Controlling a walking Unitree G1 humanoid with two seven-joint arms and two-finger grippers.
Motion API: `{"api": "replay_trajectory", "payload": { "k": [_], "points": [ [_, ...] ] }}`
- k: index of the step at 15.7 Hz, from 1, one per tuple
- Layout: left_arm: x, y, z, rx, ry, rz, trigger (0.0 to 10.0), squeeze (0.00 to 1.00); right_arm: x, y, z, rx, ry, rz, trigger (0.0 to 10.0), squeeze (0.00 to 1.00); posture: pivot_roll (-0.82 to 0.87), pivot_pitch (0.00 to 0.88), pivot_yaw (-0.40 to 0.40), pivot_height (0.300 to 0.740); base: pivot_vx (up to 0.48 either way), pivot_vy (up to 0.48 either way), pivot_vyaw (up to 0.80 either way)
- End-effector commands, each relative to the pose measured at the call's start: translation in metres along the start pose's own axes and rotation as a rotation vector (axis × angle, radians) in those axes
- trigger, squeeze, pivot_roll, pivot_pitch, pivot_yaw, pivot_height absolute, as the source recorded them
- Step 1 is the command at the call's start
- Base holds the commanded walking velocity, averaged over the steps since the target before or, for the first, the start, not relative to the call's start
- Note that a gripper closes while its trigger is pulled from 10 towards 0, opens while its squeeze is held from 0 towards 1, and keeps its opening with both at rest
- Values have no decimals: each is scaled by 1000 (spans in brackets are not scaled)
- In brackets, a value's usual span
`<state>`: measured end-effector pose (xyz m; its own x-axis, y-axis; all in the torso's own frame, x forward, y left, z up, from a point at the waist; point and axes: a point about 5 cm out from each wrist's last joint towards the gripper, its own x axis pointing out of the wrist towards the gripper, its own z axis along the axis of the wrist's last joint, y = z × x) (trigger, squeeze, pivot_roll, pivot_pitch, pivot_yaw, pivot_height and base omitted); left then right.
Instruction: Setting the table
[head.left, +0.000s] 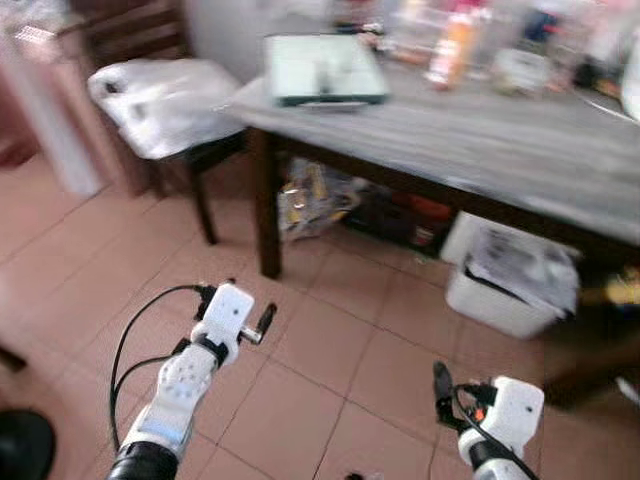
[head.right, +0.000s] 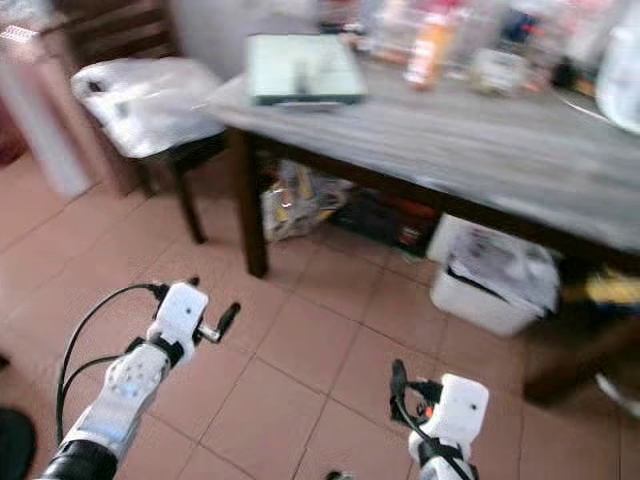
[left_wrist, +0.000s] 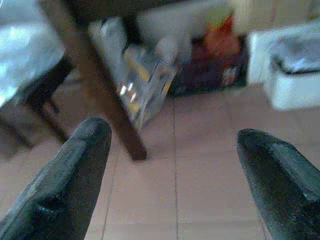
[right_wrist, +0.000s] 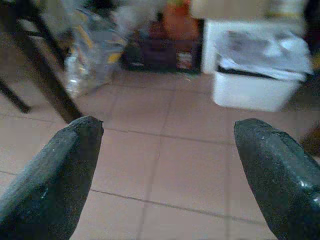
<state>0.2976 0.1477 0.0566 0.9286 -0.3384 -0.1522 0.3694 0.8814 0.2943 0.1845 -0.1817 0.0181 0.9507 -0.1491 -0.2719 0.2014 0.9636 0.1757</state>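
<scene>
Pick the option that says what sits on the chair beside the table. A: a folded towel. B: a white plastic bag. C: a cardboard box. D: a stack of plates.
B: a crumpled white plastic bag lies on the seat of the dark chair at the left end of the table.

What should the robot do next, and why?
Probably step closer to the table. Both hands, left hand and right hand, are open and empty over the tiled floor, short of the table, and the tray and bottles sit up on top.
</scene>
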Motion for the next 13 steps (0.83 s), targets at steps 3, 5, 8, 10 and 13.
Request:
{"api": "replay_trajectory", "payload": {
  "k": [3,5,8,10,13],
  "points": [
    [-4,-1,9,-26,-68,16,10000,0,-4,-2,11,-9,-29,-2,10000,0,141,120,-36,740,0,0,-775],
    [-7,1,8,-40,-61,26,10000,0,-5,-1,14,-20,-37,6,10000,0,140,122,-41,740,0,0,-775],
    [-10,1,6,-54,-48,36,10000,0,-6,-1,20,-33,-53,15,10000,0,143,122,-45,740,0,0,-402],
    [-10,1,7,-54,-45,39,10000,0,-5,0,21,-34,-51,21,10000,0,143,126,-45,740,0,0,-297],
    [-9,1,7,-56,-37,41,10000,0,-6,2,21,-29,-43,24,10000,0,141,132,-48,740,0,0,-800]
  ]
}}
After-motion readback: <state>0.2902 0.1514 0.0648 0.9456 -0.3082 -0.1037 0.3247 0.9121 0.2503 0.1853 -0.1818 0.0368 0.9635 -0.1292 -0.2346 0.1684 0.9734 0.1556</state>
